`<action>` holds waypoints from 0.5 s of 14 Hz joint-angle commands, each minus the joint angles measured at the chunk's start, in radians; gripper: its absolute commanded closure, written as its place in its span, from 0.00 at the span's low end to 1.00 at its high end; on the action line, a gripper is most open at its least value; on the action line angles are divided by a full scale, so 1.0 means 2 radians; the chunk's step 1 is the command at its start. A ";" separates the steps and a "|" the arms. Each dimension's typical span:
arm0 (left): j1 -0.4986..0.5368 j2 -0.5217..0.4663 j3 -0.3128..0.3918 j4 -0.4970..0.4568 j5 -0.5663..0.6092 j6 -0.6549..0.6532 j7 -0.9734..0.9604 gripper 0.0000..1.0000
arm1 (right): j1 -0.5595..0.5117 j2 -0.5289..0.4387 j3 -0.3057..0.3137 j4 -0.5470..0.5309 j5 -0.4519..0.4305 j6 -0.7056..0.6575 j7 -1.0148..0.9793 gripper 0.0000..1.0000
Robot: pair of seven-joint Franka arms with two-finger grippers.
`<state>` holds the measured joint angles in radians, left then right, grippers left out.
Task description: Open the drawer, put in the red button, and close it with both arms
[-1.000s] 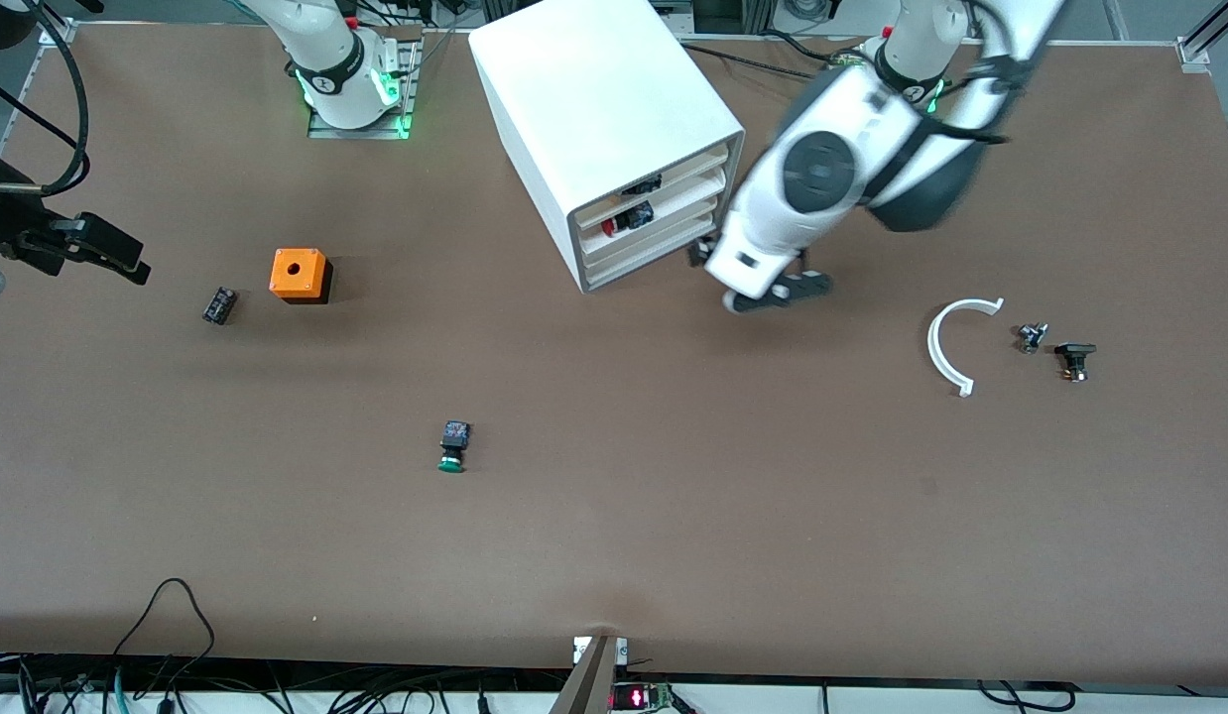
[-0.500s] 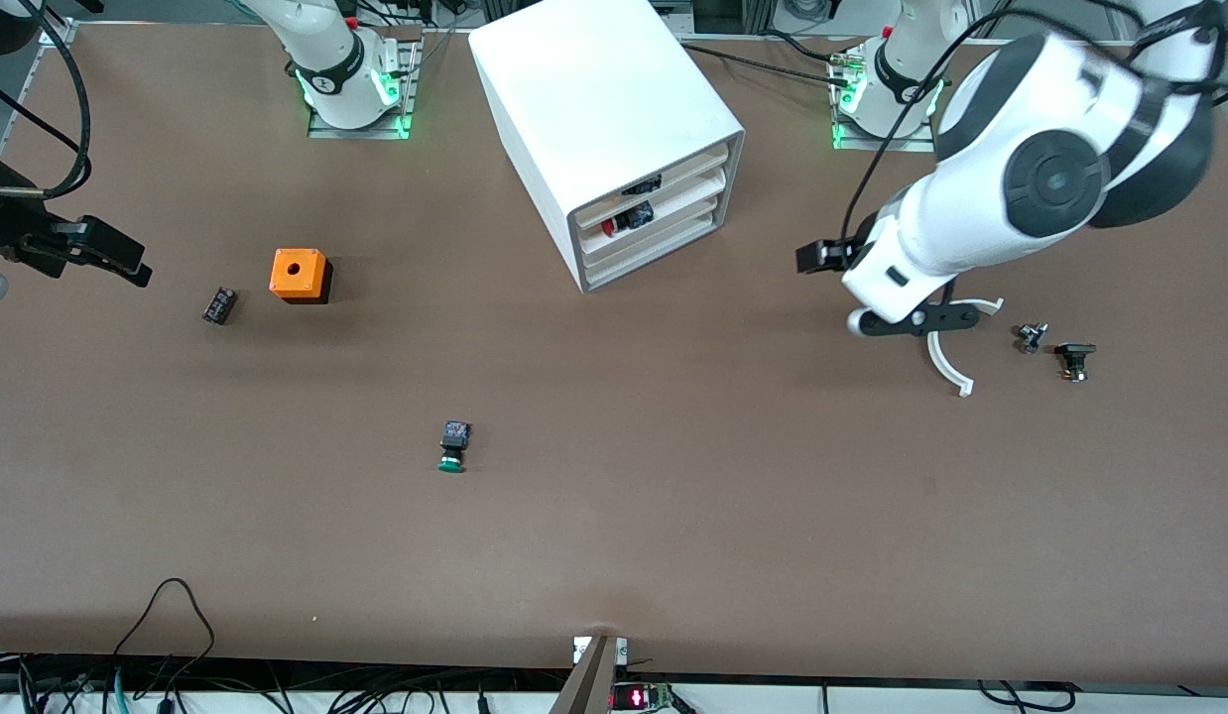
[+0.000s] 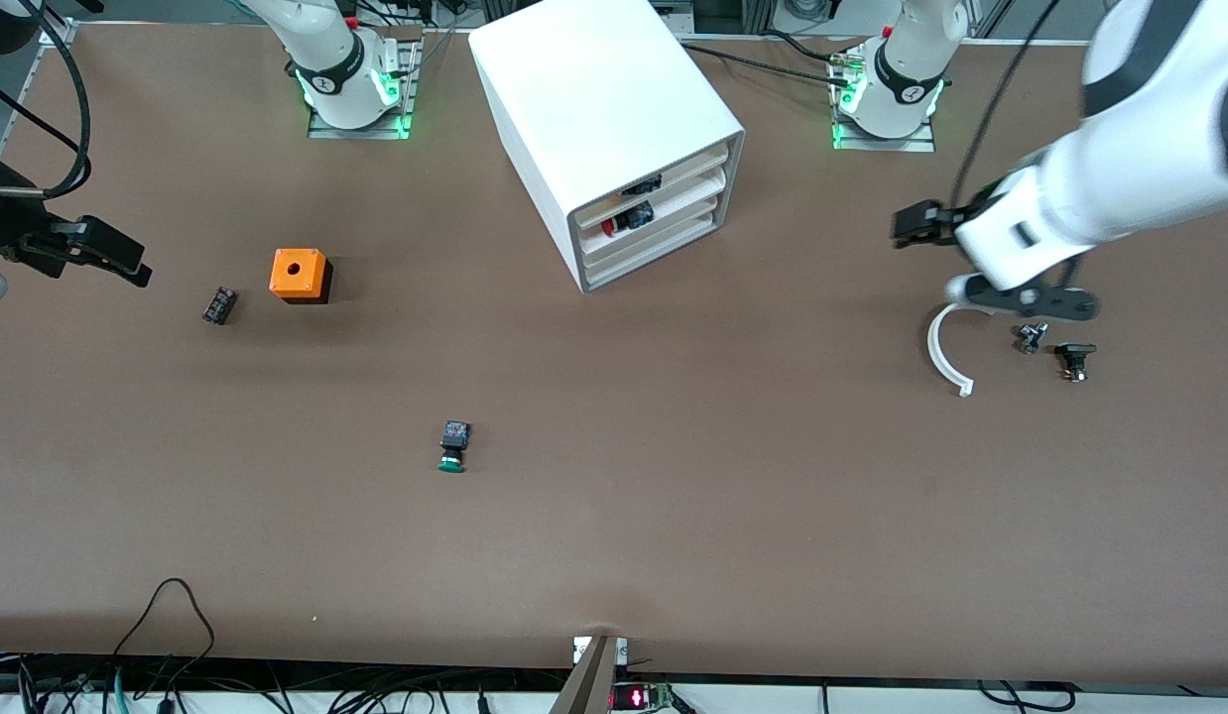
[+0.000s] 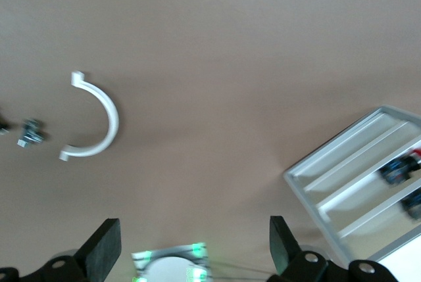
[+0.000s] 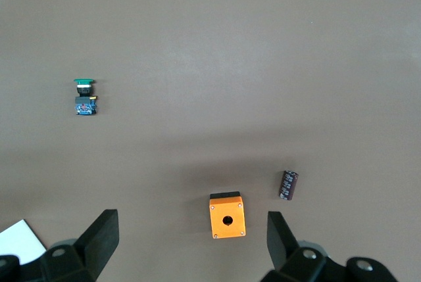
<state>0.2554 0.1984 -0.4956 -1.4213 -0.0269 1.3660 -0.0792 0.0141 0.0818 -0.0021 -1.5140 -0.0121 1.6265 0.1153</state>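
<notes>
The white cabinet (image 3: pixel 594 109) stands at the table's robot side. Its second-highest drawer (image 3: pixel 695 190) sits pushed in level with the other three. The red button (image 3: pixel 626 216) lies in that drawer, red cap toward the right arm's end; it shows blurred in the left wrist view (image 4: pixel 396 171). My left gripper (image 3: pixel 1031 300) (image 4: pixel 193 249) is open and empty, over the small parts at the left arm's end. My right gripper (image 3: pixel 93 250) (image 5: pixel 192 242) is open and empty, and waits at the right arm's end of the table.
A green-capped button (image 3: pixel 453 446) lies mid-table. An orange box (image 3: pixel 299 275) and a small dark part (image 3: pixel 219 304) lie near the right gripper. A white curved piece (image 3: pixel 946 352) and two small parts (image 3: pixel 1031 337) (image 3: pixel 1075 359) lie under the left gripper. Another black part (image 3: pixel 642 184) sits in the top drawer.
My left arm has swung away from the cabinet's front toward the left arm's end of the table. The drawers, the red button and the right arm have not moved.
</notes>
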 commanded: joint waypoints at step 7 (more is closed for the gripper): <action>-0.098 -0.152 0.180 -0.221 -0.004 0.232 0.148 0.01 | -0.004 0.004 0.003 0.012 0.004 -0.003 -0.003 0.00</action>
<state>0.1197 -0.0403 -0.1988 -1.7945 -0.0271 1.7790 0.2004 0.0141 0.0821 -0.0021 -1.5136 -0.0121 1.6265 0.1154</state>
